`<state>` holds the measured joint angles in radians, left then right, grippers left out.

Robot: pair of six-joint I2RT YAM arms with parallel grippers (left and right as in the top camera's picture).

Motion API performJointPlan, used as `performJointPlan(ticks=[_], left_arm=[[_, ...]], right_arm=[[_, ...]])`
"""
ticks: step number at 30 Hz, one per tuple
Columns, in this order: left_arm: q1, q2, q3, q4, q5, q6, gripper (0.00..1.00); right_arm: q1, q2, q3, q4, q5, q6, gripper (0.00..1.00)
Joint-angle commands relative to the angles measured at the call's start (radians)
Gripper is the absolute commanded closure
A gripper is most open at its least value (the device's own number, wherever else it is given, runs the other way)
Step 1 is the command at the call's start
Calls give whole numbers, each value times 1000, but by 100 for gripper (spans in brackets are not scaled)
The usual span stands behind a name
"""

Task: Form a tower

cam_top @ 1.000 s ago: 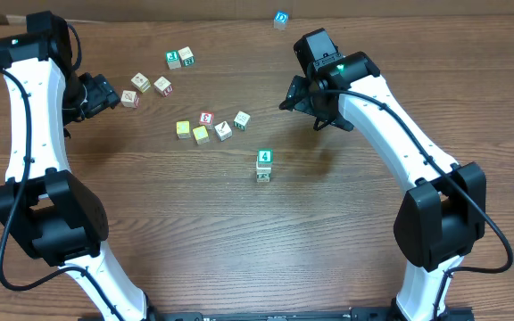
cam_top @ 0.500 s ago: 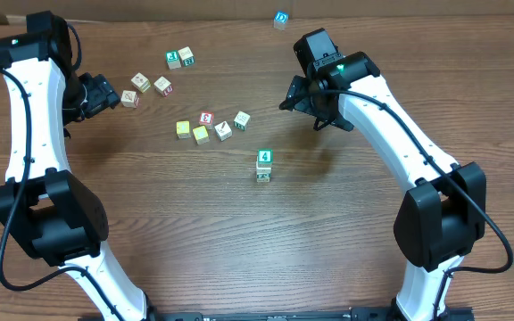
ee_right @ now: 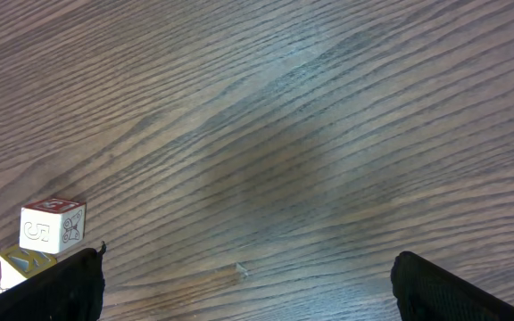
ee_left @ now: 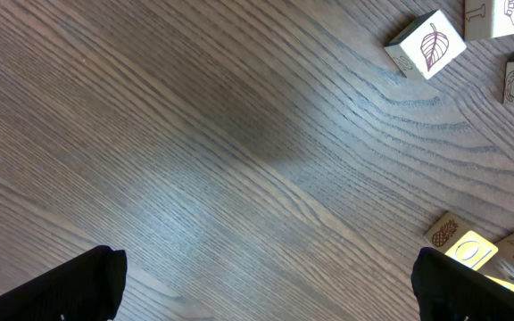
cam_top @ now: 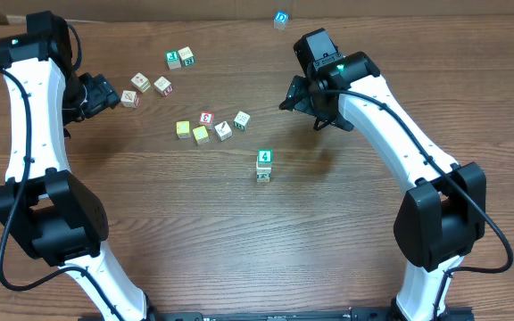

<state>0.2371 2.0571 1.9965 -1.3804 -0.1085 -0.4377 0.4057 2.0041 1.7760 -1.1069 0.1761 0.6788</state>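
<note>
Overhead, tower (cam_top: 263, 165) unmoved, left gripper (cam_top: 114, 93) and right gripper (cam_top: 286, 94) both spread wide, unchanged.

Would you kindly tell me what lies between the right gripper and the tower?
Nothing: in the overhead view, only bare wooden table separates the right gripper from the tower.

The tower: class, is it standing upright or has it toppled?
Upright. Overhead, the tower stands with its green "4" cube stacked squarely on the cube beneath.
</note>
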Motion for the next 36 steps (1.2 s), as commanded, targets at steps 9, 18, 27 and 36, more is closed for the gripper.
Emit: performJointPlan(ticks=[9,18,27,36], left_arm=[[-2,-15,13,1,2,5,0],[-2,-15,13,1,2,5,0],[-2,-15,13,1,2,4,1],[-2,-15,13,1,2,5,0]], right_arm=[[-3,5,-3,6,14,-2,0],[-3,5,-3,7,-1,-1,0],[-3,5,-3,3,-50,-2,0],[-3,5,-3,-4,-44,-2,18]])
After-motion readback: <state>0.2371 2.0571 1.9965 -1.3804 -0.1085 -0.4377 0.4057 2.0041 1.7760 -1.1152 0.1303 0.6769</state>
